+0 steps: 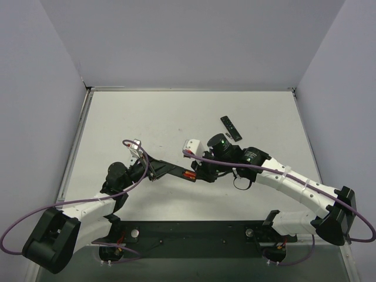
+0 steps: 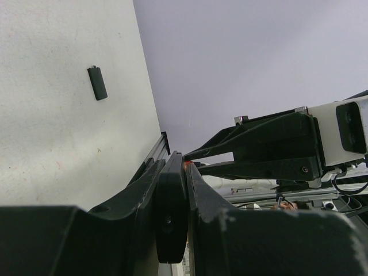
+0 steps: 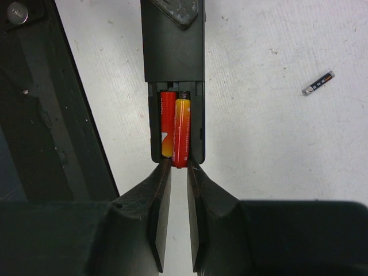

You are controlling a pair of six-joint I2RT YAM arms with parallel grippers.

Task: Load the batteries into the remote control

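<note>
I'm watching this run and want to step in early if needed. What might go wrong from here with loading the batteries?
1. The orange battery looks not fully seated: its near end overlaps the compartment's rim, between the right fingers. It may pop out instead of dropping in.
2. A push on it might shift the remote control, which is clamped only in the left gripper.

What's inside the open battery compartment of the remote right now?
A red battery and an orange battery lie side by side, a spring showing above the orange one. The right pincer flanks its lower end; the compartment floor beneath them is hidden.
</note>
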